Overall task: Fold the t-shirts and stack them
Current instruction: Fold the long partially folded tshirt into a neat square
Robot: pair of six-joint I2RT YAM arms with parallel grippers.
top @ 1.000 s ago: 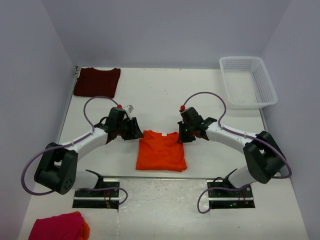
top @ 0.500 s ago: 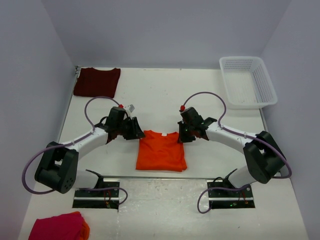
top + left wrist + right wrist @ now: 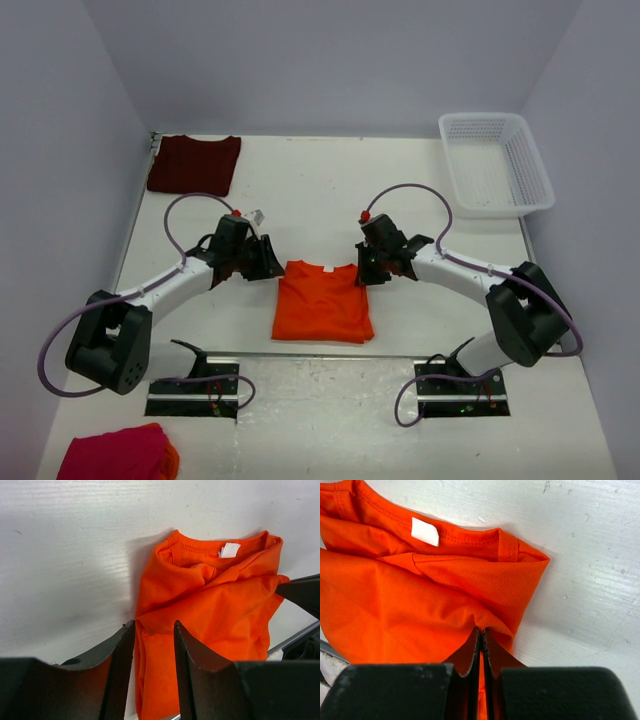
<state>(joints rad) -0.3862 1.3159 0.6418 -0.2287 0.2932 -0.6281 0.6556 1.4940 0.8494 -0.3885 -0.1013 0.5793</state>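
Slightly narrowing the left pincer (image 3: 153,627) since a second ago, keeping it part open astride the left edge of the orange t-shirt (image 3: 322,305); pinching its right shoulder in the closed right pincer (image 3: 481,632); lying on the table (image 3: 330,190) between both arms, collar toward the far wall, looking about as wide as long

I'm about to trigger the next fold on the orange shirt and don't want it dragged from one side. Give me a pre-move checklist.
1. Right gripper shut on the orange t-shirt at its right edge: ok.
2. Left gripper pinching the left edge: not ok; jaws apart, astride the cloth.
3. Neck label on the far side, between both grippers: ok.
4. Maroon t-shirt lying flat in the far-left corner: ok.
5. How many layers each gripper has: cannot tell.
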